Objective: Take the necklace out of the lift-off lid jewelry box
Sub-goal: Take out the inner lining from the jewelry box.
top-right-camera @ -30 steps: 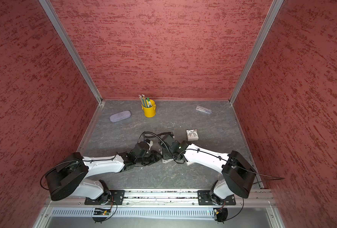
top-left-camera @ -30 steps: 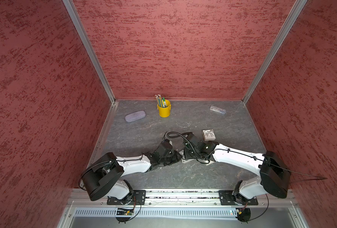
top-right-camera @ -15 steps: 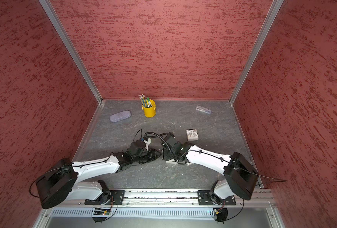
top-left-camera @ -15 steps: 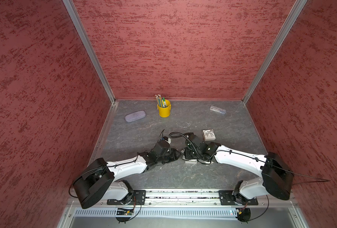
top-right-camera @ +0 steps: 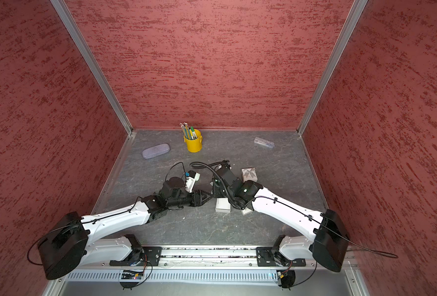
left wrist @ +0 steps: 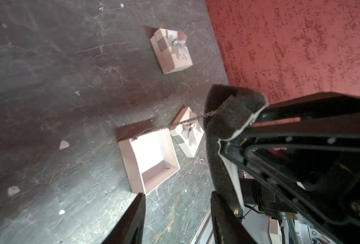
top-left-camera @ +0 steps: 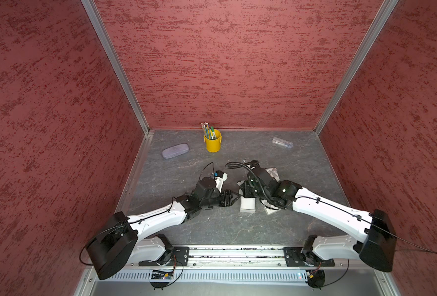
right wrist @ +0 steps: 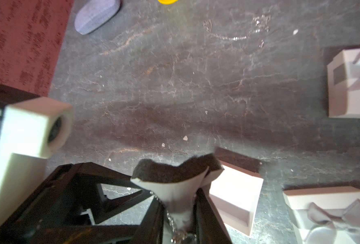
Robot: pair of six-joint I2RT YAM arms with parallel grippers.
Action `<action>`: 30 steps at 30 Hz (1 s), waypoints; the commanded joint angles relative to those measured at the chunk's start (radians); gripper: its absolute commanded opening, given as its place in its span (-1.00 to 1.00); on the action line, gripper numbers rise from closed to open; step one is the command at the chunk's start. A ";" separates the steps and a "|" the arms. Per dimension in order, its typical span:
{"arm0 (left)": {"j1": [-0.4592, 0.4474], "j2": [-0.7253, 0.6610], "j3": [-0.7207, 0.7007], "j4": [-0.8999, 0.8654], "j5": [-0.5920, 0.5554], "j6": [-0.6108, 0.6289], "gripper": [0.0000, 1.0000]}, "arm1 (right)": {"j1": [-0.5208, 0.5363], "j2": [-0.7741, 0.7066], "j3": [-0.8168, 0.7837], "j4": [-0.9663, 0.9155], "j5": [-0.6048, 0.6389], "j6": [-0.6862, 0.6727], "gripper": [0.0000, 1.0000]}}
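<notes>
1. Where the two arms meet over the dark grey veined worktop [top-left-camera: 212, 230] in both top views, the left end effector [top-left-camera: 235, 197] faces the right end effector [top-left-camera: 245, 191], which is poised above the pale pink square cardboard box base [top-left-camera: 247, 207].
2. Left wrist view: thin silver chain necklace [left wrist: 183, 122], stretched from the base's far corner to the right end effector's foam pads [left wrist: 234, 105], which are pinched closed on it. It looks mostly out, with its tail at the rim. The matching lid with grey ribbon bow [left wrist: 188, 137] lies just beside the base, evidently set aside for access. The left end effector's fingers [left wrist: 132, 219] stand apart and empty, probably ready to steady the base.
3. Right wrist view: chain links glint beneath the closed pads. A second, closed bow-topped pink box [right wrist: 352, 84] sits well apart, uninvolved.
</notes>
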 commanded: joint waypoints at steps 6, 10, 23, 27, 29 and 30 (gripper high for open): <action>0.004 -0.013 0.058 0.097 0.124 0.091 0.05 | -0.005 -0.037 0.093 -0.072 0.054 -0.015 -0.45; 0.008 -0.013 0.071 0.116 0.129 0.080 0.05 | -0.005 -0.056 0.087 -0.069 0.050 -0.007 -0.45; 0.053 0.021 0.117 0.188 0.176 0.051 -0.24 | -0.006 -0.087 0.082 -0.051 0.027 -0.006 -0.45; 0.052 0.046 0.134 0.207 0.215 0.051 -0.50 | -0.006 -0.092 0.080 -0.044 0.025 -0.006 -0.45; 0.052 0.056 0.141 0.206 0.231 0.052 -0.70 | -0.005 -0.094 0.080 -0.040 0.026 -0.006 -0.45; 0.052 0.058 0.144 0.203 0.235 0.053 -0.75 | -0.005 -0.095 0.079 -0.038 0.025 -0.006 -0.45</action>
